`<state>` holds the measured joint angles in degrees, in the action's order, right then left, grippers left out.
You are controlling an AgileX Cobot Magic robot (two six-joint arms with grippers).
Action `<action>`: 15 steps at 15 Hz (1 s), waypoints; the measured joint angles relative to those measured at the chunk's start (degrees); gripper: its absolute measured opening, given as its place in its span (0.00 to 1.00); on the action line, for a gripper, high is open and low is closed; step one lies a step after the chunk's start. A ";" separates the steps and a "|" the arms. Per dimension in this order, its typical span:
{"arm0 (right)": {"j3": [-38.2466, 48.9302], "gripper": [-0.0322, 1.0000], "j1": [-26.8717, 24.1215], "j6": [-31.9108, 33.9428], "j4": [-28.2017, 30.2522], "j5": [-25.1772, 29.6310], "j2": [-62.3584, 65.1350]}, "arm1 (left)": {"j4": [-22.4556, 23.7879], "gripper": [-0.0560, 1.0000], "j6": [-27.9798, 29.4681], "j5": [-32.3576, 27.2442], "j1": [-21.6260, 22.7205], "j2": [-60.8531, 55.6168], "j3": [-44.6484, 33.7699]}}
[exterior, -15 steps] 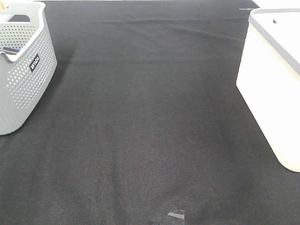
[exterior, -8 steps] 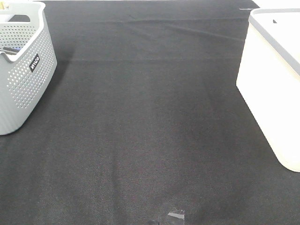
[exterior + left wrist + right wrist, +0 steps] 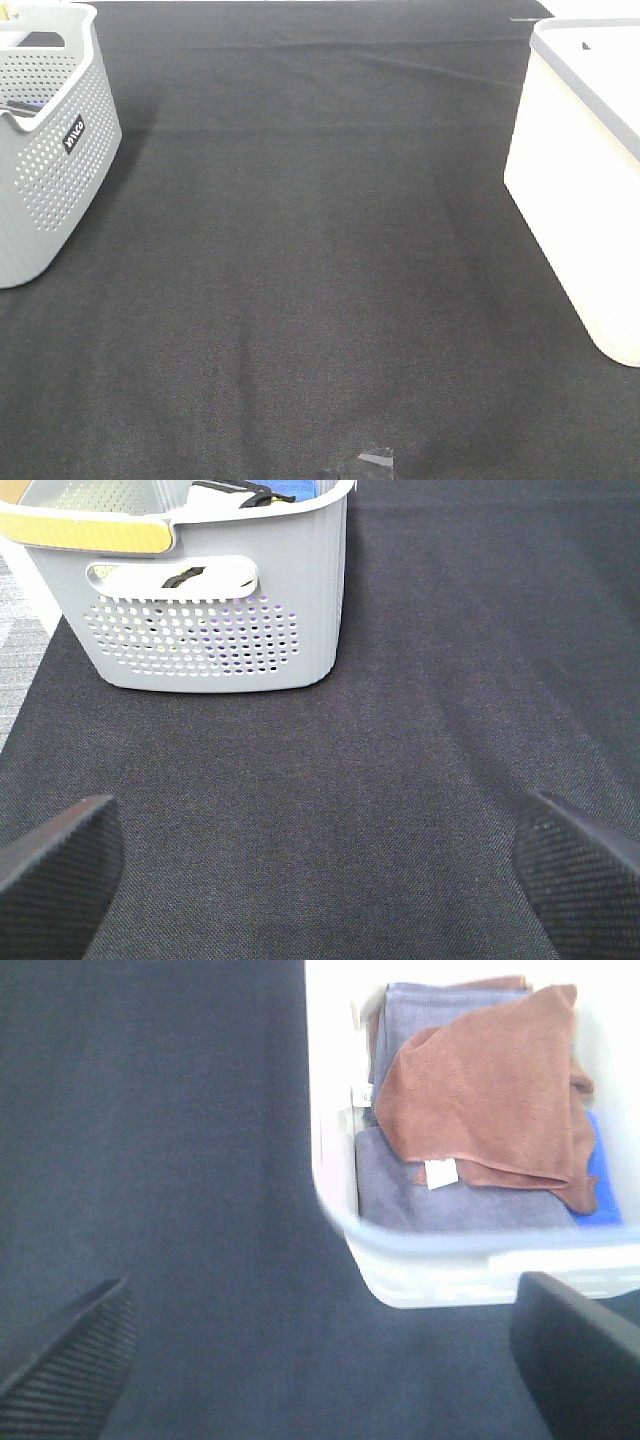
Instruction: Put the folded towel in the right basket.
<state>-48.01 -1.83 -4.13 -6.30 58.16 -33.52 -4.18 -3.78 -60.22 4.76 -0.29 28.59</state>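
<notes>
The folded towel [image 3: 480,1085] is found inside the right basket [image 3: 470,1260], lying loosely on top of grey-lilac cloths, w/ a blue item at one side and its white tag [image 3: 437,1173] showing at one edge; it is not touched by either gripper. The right gripper [image 3: 320,1360] is seen w/ jaws wide apart and nothing between them, positioned over the black mat [image 3: 320,280] just beside the basket's near wall. The left gripper [image 3: 320,870] is likewise seen w/ jaws apart and empty, facing the grey perforated basket [image 3: 215,610] (contents partly visible: dark straps, something blue; not identifiable further). In the exterior high view neither arm is visible; only the mat, the grey basket at left and the white basket at right are recorded. Placement is judged complete, approx. all of the task done; the step in hand is judged to be clearing the right arm away. To be done well: jaws are to be kept apart so no cloth is snagged, the arm is to be drawn off w/o brushing the grey rim (the basket looks light and may shift if nudged), and the towel is to be left undisturbed, since its loose fold could open further. The right wrist view is somewhat blurred, so finer detail of the fold cannot be confirmed.
</notes>
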 joint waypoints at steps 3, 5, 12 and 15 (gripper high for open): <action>8.48 0.97 0.00 -1.26 0.00 2.81 16.39 | 0.00 0.99 0.00 0.00 0.00 0.00 0.00; 11.75 0.97 0.00 -1.66 0.17 6.30 25.21 | 0.00 0.99 0.00 0.00 0.00 0.00 0.00; 19.60 0.97 0.00 -2.81 1.66 8.59 33.75 | 0.00 0.99 0.00 0.00 0.00 0.00 0.00; 21.72 0.97 0.00 -1.03 1.43 5.96 33.75 | 0.00 0.99 0.00 0.00 0.00 0.00 0.00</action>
<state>-26.30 -1.83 -5.16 -4.87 64.11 0.23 -4.18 -3.78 -60.22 4.76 -0.29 28.59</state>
